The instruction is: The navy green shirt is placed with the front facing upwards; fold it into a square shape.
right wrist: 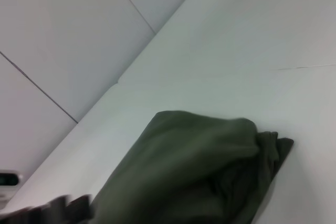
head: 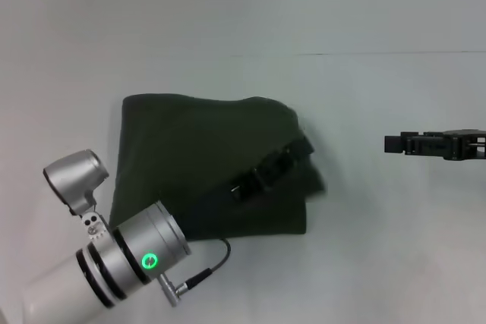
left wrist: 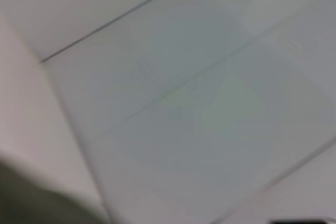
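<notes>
The navy green shirt point(head: 197, 165) lies folded into a rough dark rectangle on the white table, with no lettering showing. My left arm reaches across it from the near left. The left gripper point(head: 304, 146) sits at the shirt's right edge, its fingers drawn into one narrow black bar on the cloth, which is bunched and blurred there. My right gripper point(head: 392, 144) hovers to the right of the shirt, apart from it, with nothing in it. In the right wrist view the shirt point(right wrist: 194, 177) shows a bunched corner. The left wrist view shows table, wall and a blurred bit of the shirt.
The white table point(head: 380, 248) extends around the shirt, with bare surface to the right and front. A thin seam line point(head: 380, 53) runs across the far side. The left arm's silver wrist and cable point(head: 205, 271) overhang the shirt's near edge.
</notes>
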Tool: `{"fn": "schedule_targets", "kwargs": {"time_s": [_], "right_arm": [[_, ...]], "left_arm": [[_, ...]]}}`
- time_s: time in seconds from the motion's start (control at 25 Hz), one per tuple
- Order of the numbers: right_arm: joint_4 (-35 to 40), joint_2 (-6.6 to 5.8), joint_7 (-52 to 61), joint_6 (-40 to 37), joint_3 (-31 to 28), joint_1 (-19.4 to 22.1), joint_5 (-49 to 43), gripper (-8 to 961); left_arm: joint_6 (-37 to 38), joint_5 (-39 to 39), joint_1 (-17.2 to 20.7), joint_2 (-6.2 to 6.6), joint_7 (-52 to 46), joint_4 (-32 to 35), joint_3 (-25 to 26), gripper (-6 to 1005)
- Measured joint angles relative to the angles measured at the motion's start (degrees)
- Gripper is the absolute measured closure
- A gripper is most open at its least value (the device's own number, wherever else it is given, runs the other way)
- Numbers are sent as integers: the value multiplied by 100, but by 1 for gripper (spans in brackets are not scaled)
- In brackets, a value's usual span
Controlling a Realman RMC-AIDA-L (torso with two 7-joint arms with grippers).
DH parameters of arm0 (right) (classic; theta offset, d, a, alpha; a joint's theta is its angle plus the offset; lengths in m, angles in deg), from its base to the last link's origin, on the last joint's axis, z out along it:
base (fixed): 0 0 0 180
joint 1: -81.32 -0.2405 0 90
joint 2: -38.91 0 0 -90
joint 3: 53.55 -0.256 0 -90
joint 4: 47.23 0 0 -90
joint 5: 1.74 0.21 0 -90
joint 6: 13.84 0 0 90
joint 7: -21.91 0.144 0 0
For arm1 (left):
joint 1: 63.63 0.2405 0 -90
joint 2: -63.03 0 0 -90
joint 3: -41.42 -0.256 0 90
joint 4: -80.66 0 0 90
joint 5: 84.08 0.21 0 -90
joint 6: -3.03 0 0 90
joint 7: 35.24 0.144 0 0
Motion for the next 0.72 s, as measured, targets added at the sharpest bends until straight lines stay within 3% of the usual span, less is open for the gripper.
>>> {"fn": "schedule_targets", "kwargs": {"time_s": [0.12, 0.24, 0.36, 0.72], "right_arm": [[-13, -1, 3, 29, 48, -13, -5, 241], [-16, 8, 56, 89, 120, -30, -7, 241], [-16, 35, 163, 133, 155, -46, -8, 241], [-302, 77, 995, 1151, 285, -396, -8, 242]], "left_arm": [[477, 107, 32, -1, 148, 23, -54, 860], [1238, 412, 113, 2, 158, 371, -111, 664], [1698, 562, 259, 16, 142, 769, -98, 592], [1639, 538, 872, 67, 114, 2256, -66, 368]]}}
